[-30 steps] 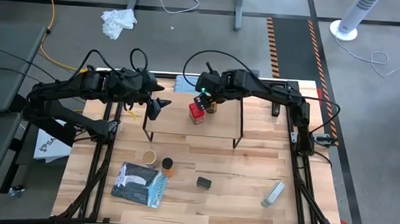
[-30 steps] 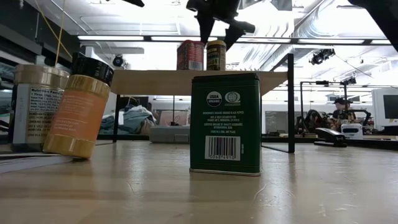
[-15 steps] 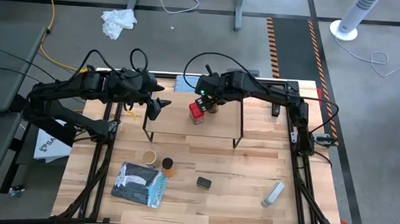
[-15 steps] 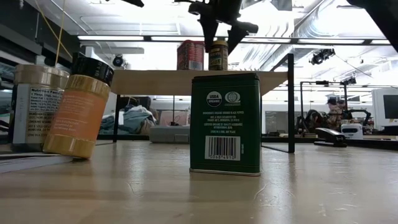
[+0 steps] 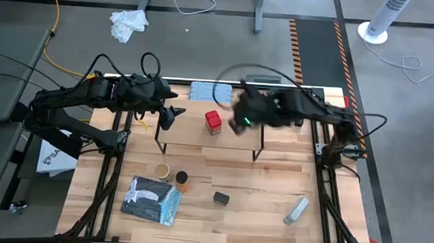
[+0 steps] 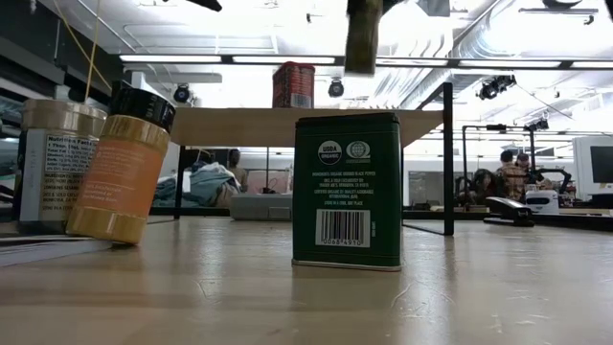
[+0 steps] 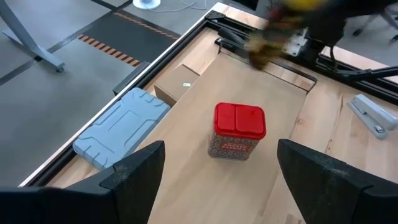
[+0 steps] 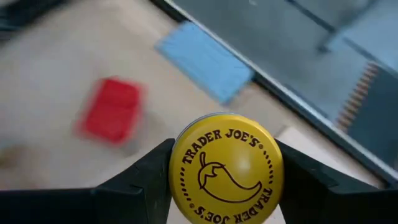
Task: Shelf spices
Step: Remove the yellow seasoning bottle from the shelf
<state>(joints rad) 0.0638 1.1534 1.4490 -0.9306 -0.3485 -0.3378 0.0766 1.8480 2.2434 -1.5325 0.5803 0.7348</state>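
The right gripper is clenched on the yellow jar, its two fingers pressed against either side of the lid, which carries a chili-pepper emblem. In the low view the jar hangs blurred in the air above the shelf, clear of the plank and off to the side of the red square tin. From overhead the right gripper sits over the shelf's top, just beside the red square tin — that tin stands upright on the plank.

The left gripper hovers at the shelf's other end, fingers spread wide and holding nothing.

In front of the shelf, on the table, stand the tan cylinder and the amber jar, close together, with the small black rectangular tin apart from them. Behind the shelf lies a flat blue-grey case.
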